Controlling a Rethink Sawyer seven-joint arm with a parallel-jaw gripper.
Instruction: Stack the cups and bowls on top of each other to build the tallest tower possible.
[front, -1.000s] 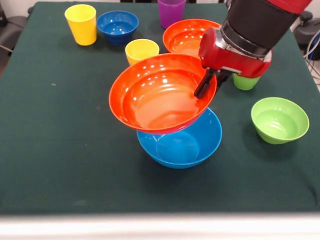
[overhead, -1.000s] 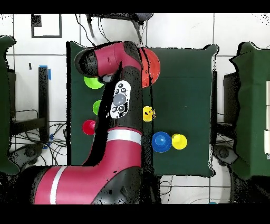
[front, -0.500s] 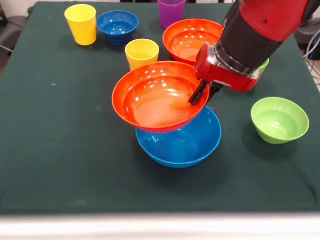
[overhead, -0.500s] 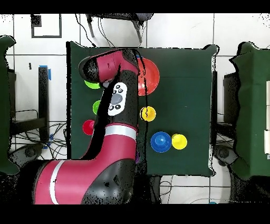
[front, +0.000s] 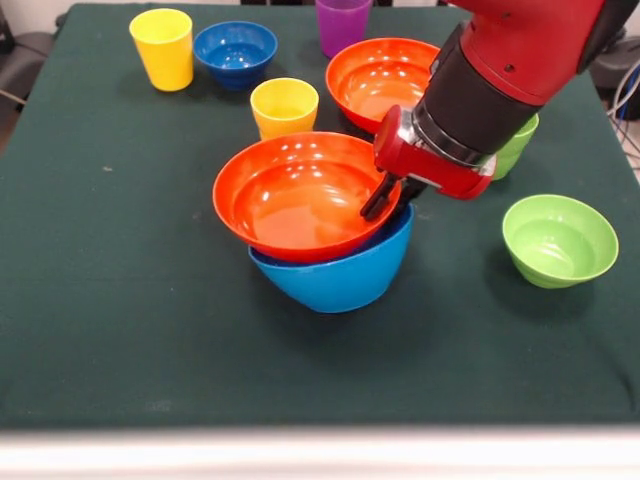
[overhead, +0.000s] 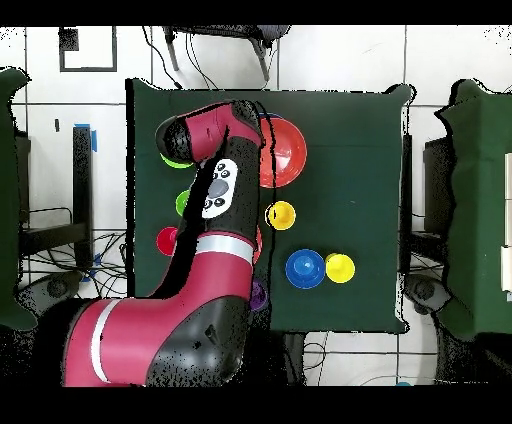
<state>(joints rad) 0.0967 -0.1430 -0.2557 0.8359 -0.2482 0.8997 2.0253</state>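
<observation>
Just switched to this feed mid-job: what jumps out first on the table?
Mid-table, the end effector grips the rim of an orange-red bowl that sits nested in the tilted light-blue bowl. Behind it stand a second orange-red bowl and a yellow-orange cup, with a lime green bowl off to the side.

Bright, even light; glare on the orange-red bowl, soft shadows.
</observation>
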